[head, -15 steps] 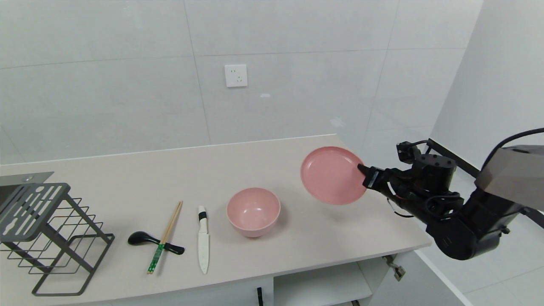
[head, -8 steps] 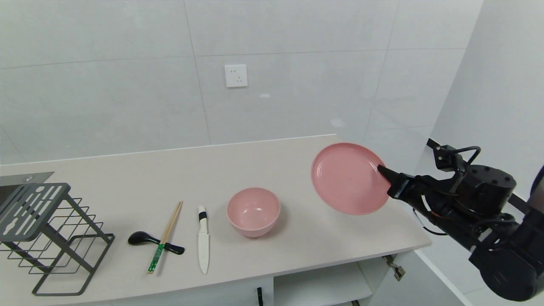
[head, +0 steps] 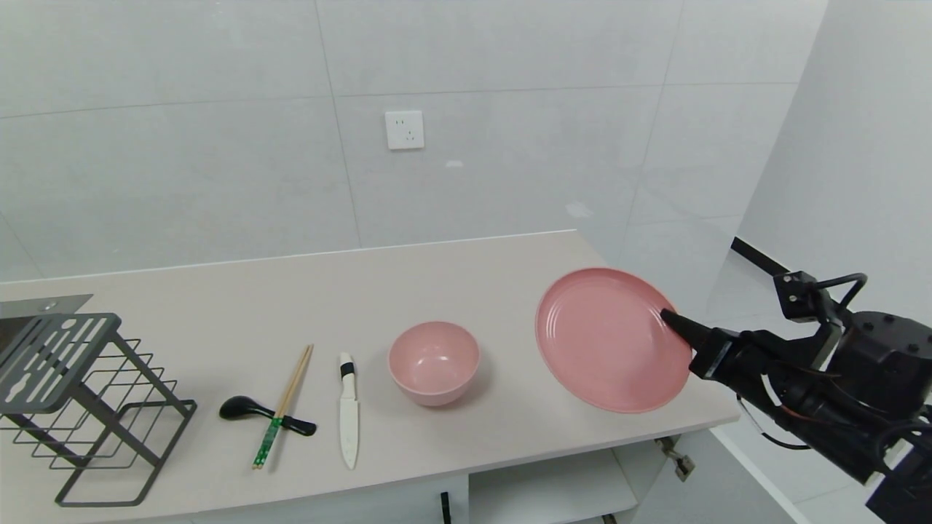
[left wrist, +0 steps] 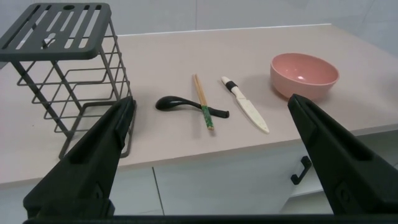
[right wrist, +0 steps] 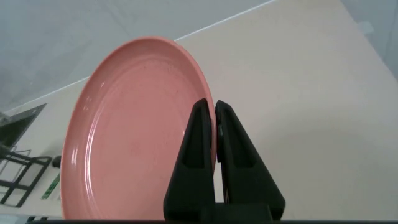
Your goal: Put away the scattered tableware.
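Moved in the last second: the shallow round pink plate [head: 611, 338] is now farther from the deep pink bowl [head: 434, 362] and higher, drawn toward the front corner of the pale counter [head: 218, 306].

- Plate: tilted, off the counter on the bowl's right.
- Right gripper [head: 666, 316]: your jaws are pinched on the plate's rim only, one finger on each face.
- Left gripper [left wrist: 211, 107]: spread wide, holding nothing, in front of the counter.
- White knife with black band [head: 349, 411], wooden chopsticks [head: 282, 406] and black spoon [head: 255, 411]: lying left of the bowl.
- Dark wire rack [head: 73, 407]: far left of the bowl.

Hazards, as I judge them: a rim-only pinch lets the plate pivot or slip. Near this corner, a slip would send it to the floor. If you carry it low to the rack, you risk clipping the bowl.
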Tool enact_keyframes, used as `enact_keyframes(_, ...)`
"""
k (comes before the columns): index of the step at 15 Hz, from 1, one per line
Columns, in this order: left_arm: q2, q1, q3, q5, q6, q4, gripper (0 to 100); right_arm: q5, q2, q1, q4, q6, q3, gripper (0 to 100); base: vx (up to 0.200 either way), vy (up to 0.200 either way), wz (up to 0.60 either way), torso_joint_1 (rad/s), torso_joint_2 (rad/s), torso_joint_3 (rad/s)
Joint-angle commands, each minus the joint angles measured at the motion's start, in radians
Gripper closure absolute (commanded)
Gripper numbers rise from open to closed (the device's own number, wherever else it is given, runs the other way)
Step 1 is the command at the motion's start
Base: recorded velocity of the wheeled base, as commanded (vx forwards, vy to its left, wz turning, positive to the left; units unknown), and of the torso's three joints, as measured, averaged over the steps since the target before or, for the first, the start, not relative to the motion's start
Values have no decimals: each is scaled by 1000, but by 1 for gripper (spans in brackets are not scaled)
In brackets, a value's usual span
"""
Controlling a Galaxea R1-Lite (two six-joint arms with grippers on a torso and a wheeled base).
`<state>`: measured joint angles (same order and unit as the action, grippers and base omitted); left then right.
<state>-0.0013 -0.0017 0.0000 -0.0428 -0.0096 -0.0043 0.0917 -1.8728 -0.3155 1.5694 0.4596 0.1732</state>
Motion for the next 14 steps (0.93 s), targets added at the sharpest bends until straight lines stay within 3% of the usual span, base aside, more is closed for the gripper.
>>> enact_keyframes(1,1,0,0,0,3,0,0,0,55,-34,1,-1,-11,100,0,0,0,0,0,0)
enact_keyframes(2,1,0,0,-5,42,-20,0,0,55,-28,1,-1,-12,100,0,0,0,0,0,0)
enact_keyframes(3,1,0,0,-5,42,-20,0,0,55,-28,1,-1,-12,100,0,0,0,0,0,0)
enact_keyframes(4,1,0,0,-16,88,-273,0,0,69,-25,1,-2,-20,100,0,0,0,0,0,0)
enact_keyframes(5,1,0,0,-32,76,-276,0,0,69,-25,1,-2,-20,100,0,0,0,0,0,0)
enact_keyframes(7,18,-4,-89,-43,56,-247,0,-9,67,-11,1,-15,-23,100,0,0,0,0,0,0)
enact_keyframes(10,165,-50,-299,-106,39,-29,0,-40,69,35,1,-48,-31,100,0,0,0,0,0,0)
enact_keyframes(13,369,-155,-347,-144,22,-13,0,-40,95,50,1,-85,-69,100,0,0,0,0,0,0)
enact_keyframes(14,414,-199,-348,-161,-7,-13,0,-38,110,50,1,-87,-72,100,0,0,0,0,0,0)
